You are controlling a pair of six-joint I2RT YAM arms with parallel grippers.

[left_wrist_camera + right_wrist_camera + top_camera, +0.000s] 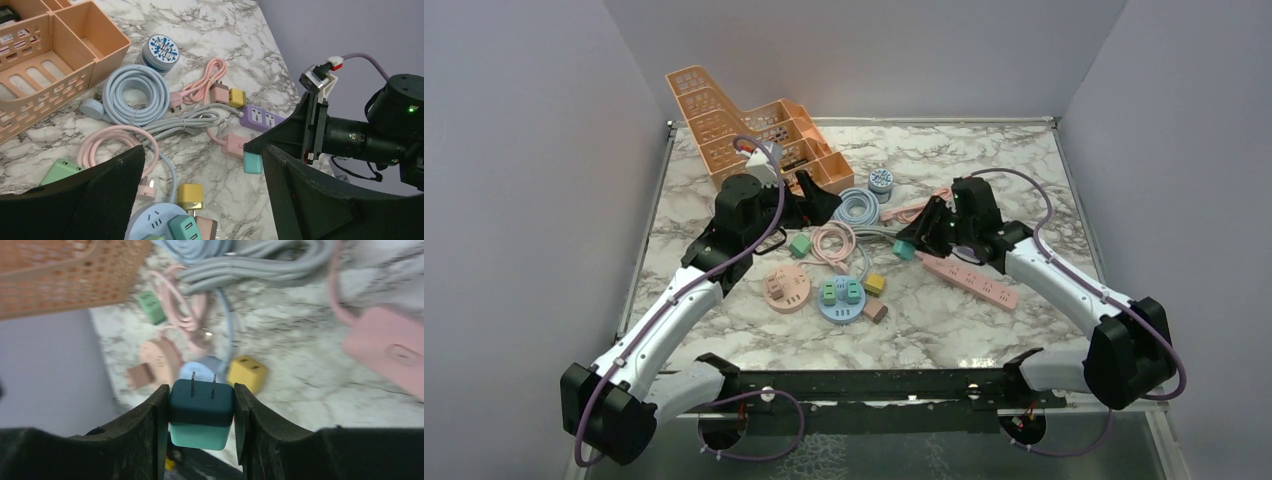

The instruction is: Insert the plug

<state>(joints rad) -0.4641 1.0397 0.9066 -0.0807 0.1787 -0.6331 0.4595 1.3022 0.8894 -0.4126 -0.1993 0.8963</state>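
Right wrist view: right gripper (201, 390) pinches teal plug (201, 415), prongs ahead; left gripper (202, 150) wide, empty.

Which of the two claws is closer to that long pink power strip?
Right. The right gripper, gripping a teal plug, sits just at one end of the pink power strip; the left gripper is farther away, beside the orange basket.
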